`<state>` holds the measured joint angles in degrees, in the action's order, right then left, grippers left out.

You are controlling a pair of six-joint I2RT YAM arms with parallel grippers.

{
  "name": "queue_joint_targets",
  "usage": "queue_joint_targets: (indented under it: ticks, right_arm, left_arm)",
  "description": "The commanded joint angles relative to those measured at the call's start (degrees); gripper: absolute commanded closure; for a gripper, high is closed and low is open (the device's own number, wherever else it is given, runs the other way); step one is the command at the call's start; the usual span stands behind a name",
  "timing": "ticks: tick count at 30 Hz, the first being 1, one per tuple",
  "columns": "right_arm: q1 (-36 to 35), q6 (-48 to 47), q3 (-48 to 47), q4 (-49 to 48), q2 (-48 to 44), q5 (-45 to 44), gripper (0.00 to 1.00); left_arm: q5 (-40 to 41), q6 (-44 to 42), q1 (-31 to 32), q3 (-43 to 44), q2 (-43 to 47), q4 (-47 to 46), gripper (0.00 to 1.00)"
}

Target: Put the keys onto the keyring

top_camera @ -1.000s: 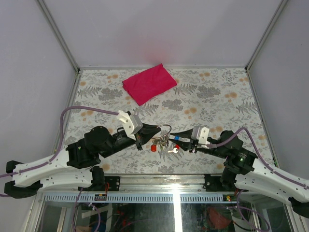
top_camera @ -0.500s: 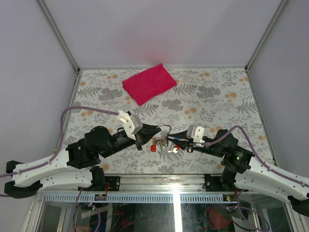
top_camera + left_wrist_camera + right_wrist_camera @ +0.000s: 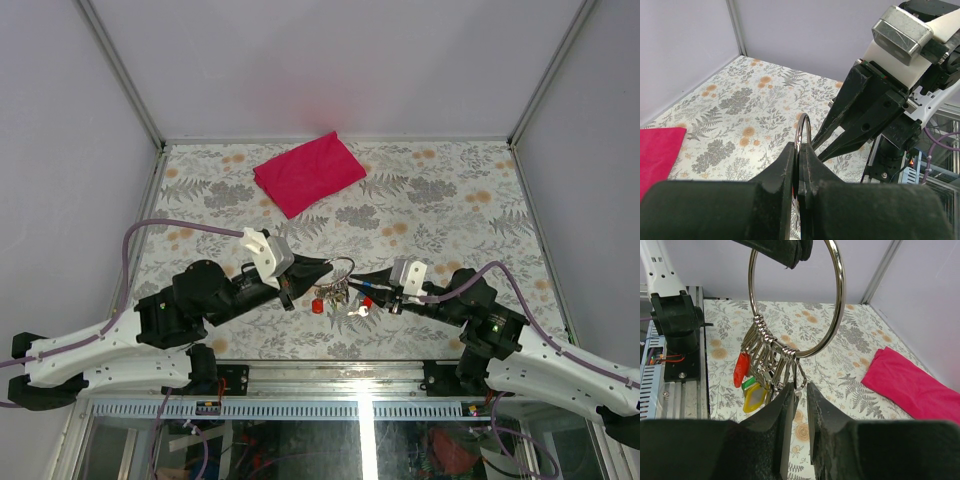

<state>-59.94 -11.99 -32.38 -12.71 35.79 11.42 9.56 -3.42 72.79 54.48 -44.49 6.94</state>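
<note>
The left pincer is clamped on the top of the keyring, holding it upright above the table, its bunch hanging. The right pincer sits beside the bunch, fingers narrowly apart; whether they grip anything cannot be told.

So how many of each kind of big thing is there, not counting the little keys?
Grippers: 2, the left gripper and the right gripper
Keyring: 1
Pink cloth: 1
Total: 4
</note>
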Motion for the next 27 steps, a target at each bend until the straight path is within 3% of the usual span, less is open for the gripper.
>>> queue_joint_targets:
  ticks: [1, 27]
  right_arm:
    - [0.3, -0.9, -1.6, -3.0, -0.6, -1.8, 0.78]
    - [0.3, -0.9, -2.1, -2.8, -1.5, -1.4, 0.72]
  left_arm:
    - [1.1, 0.1, 0.3, 2.5, 0.5, -3.8, 1.0]
    - [1.4, 0.0, 0.3, 2.6, 0.4, -3.6, 1.0]
